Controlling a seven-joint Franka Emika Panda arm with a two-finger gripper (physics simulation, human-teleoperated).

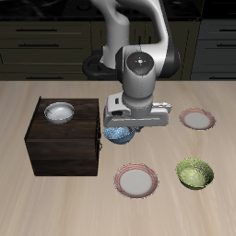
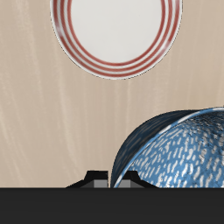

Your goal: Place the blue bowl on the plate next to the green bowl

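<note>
The blue bowl (image 1: 118, 135) (image 2: 179, 149) sits under my gripper (image 1: 121, 128) (image 2: 112, 178), close beside the dark box. The wrist view shows the bowl very near and tilted. Its rim runs between my two fingertips, which stand close together, shut on the rim. I cannot tell whether the bowl is off the table. The plate (image 1: 136, 180) (image 2: 115, 31) with the pinkish-red rim lies nearer the table's front edge, beside the green bowl (image 1: 194, 172). A short gap of bare table separates the plate from the blue bowl.
A dark wooden box (image 1: 64, 143) stands beside the gripper, with a plain whitish-grey bowl (image 1: 59, 112) on top. A second red-rimmed plate (image 1: 196, 119) lies farther back, behind the green bowl.
</note>
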